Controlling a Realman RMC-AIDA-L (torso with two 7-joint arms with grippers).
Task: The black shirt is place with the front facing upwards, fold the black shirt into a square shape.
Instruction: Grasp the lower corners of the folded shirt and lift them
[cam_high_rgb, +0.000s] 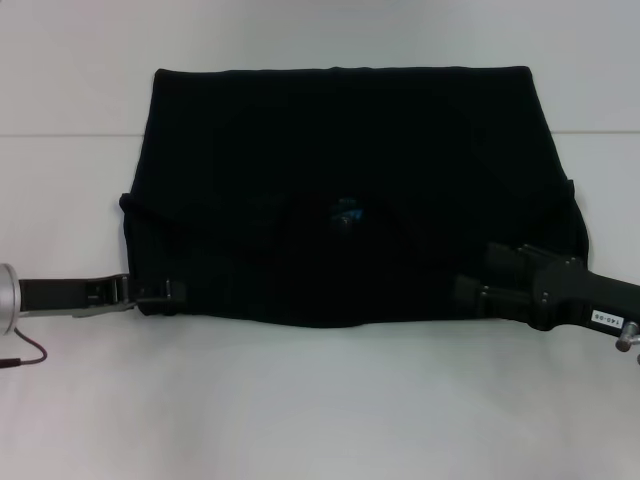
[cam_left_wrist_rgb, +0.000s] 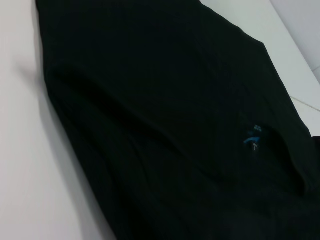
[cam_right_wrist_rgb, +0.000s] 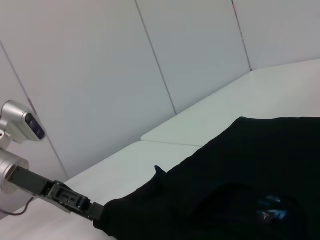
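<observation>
The black shirt (cam_high_rgb: 350, 190) lies folded on the white surface (cam_high_rgb: 320, 400). The left gripper (cam_high_rgb: 165, 293) is closing on its near left corner; the right gripper (cam_high_rgb: 470, 295) is open above the near right corner.

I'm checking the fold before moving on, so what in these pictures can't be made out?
- Front of the black shirt: no lettering shows in any view; only the blue neck label.
- Left gripper, head view: its tips meet the shirt's near left corner, black on black.
- Right gripper, head view: its tips merge with the dark cloth.
- Left wrist view: cloth fills it, and its edges crop the shirt.
</observation>
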